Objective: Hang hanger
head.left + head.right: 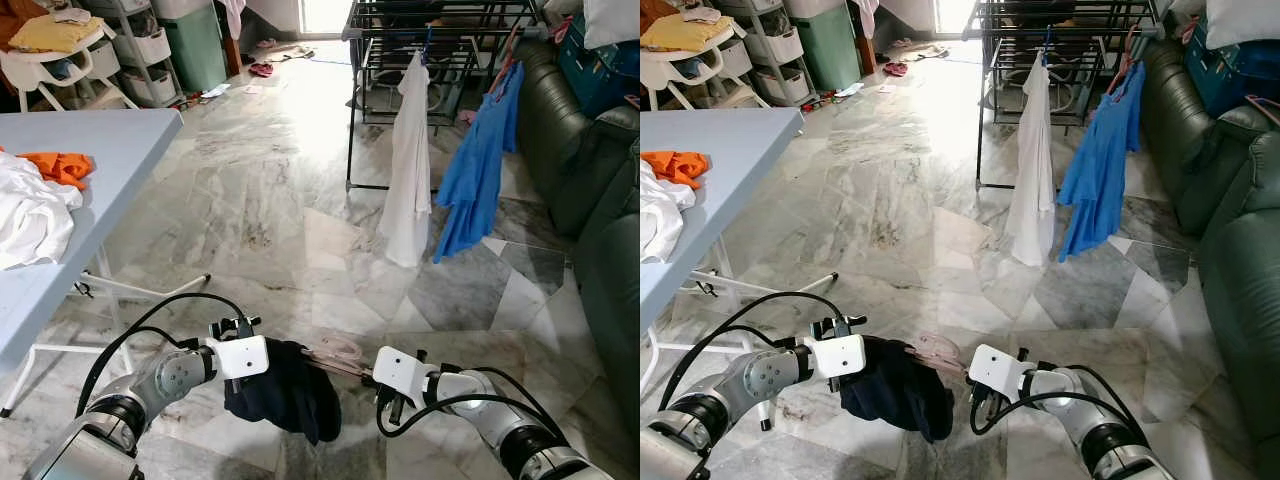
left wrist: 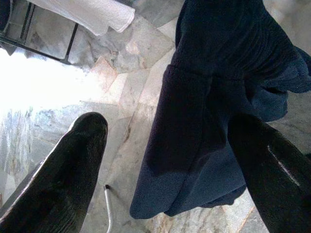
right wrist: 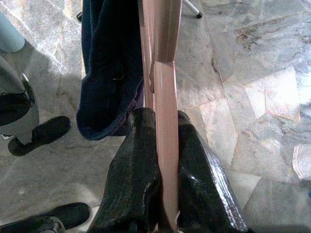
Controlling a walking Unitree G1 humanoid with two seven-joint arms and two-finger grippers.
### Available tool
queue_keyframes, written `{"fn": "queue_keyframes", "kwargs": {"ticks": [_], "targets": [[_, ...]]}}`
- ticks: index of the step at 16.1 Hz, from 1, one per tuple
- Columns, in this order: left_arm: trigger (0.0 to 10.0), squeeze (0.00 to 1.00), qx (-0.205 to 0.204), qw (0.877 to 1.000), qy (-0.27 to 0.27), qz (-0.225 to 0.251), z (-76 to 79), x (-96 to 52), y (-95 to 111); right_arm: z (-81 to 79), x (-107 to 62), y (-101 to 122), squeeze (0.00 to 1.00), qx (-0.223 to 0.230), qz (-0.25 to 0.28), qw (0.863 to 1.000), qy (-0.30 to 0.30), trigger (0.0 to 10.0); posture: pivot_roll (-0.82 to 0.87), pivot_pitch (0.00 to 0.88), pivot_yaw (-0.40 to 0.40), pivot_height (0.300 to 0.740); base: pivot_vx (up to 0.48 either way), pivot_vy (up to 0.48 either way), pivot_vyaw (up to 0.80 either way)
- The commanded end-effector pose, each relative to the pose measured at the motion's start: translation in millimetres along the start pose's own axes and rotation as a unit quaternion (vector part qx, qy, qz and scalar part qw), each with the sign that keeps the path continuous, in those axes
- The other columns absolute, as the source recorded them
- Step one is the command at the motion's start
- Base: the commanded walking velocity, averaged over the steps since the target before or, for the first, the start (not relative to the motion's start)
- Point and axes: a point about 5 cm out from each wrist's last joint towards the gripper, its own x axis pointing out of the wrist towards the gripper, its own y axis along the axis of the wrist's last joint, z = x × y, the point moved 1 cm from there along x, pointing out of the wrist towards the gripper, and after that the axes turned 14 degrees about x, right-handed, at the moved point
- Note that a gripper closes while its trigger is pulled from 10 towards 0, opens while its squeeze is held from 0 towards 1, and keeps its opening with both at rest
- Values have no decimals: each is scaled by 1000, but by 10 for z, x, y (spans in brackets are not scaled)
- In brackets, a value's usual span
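- Nearest, low between both arms, the dark garment (image 1: 285,392) drapes the pink hanger (image 3: 164,126), well short of the drying rack (image 1: 420,40).
- Left gripper (image 2: 160,160): jaws apart around cloth; the garment may slide off.
- Right gripper (image 3: 163,160): jaws clamped on hanger; it could twist in that narrow grip.

pink hanger (image 3: 164,97) | held low above floor | dark navy garment (image 1: 290,390) draped over it

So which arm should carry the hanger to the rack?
Right, probably. The right gripper has its jaws shut on the pink hanger, and the drying rack stands ahead to the right. The left gripper is open around the navy garment.
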Motion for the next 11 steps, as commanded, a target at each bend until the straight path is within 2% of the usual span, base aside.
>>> {"fn": "queue_keyframes", "kwargs": {"ticks": [1, 3, 4, 5, 8, 9, 10, 11], "targets": [[10000, 0, 4, 1000, -14, -10, 21, -35, -53, 16, 19, 134, 0, -14, 32, 999, 0, 0, -172, 0, 86, 740, 0, 0, 0], [10000, 0, 4, 1000, -14, -10, 21, -35, -53, 16, 19, 134, 0, -14, 32, 999, 0, 0, -172, 0, 86, 740, 0, 0, 0], [10000, 0, -24, 999, -44, -9, 60, -2, -34, -15, -20, 132, 0, -33, 30, 998, 35, 0, -186, 0, 94, 740, 0, 0, 0], [10000, 0, -38, 998, -56, -2, 83, 22, -5, -27, -20, 141, 0, -40, 29, 998, 45, 0, -186, 0, 92, 740, 0, 0, 0], [10000, 0, -42, 997, -64, 4, 101, 38, 21, 10, -28, 163, 0, -47, 28, 998, 41, 0, -188, 0, 89, 740, 0, 0, 0], [3961, 0, -47, 996, -69, 9, 103, 45, 36, 25, -46, 160, 0, -52, 24, 997, 43, 0, -191, 0, 88, 740, 0, 0, 0], [1412, 0, -51, 996, -72, 11, 100, 48, 42, 28, -55, 155, 0, -54, 23, 997, 44, 0, -192, 0, 88, 740, 0, 0, 0], [0, 0, -53, 996, -72, 12, 94, 50, 45, 30, -60, 152, 0, -55, 22, 997, 45, 0, -193, 0, 88, 740, 0, 0, 0]]}}
